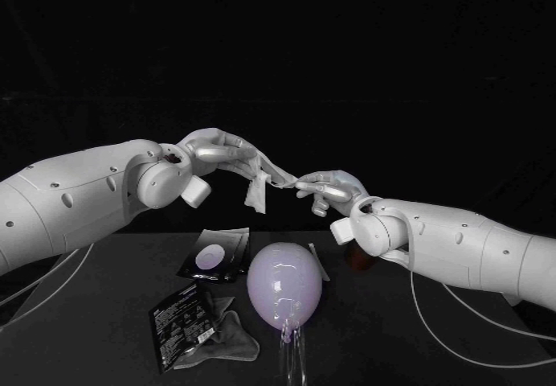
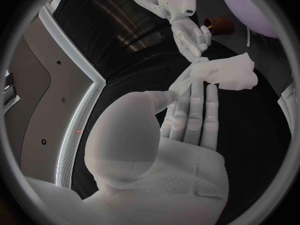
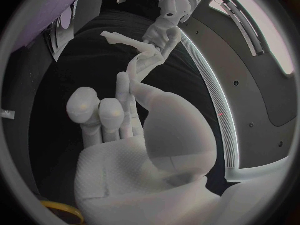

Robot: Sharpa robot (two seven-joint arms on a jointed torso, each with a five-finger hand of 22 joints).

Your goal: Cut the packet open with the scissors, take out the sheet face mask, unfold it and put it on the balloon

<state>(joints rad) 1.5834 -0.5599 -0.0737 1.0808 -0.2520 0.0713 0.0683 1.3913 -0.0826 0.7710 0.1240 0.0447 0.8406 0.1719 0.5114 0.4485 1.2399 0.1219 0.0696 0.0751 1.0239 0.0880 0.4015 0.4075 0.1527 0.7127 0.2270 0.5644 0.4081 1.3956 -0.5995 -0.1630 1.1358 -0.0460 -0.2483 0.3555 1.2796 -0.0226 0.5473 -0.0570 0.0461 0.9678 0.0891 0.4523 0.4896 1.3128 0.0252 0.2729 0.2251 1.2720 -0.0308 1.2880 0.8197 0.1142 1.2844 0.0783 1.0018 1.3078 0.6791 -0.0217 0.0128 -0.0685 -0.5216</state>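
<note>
White mask (image 1: pixel 257 191) is out of its packet (image 1: pixel 180 320), folded, pinched in the air between our left hand (image 1: pixel 220 149) and right hand (image 1: pixel 330 189); unfolding and laying it on the balloon (image 1: pixel 284 285) at the table's (image 1: pixel 93 322) middle remain.

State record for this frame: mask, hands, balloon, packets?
mask: sheet face mask, in the air, partly folded, between both hands
left hand: holds one end
right hand: pinches other end
balloon: on clear stand, bare
packets: black packet with pale oval, second black packet, on table beside balloon
stage: unfolding; mask not yet placed
</note>
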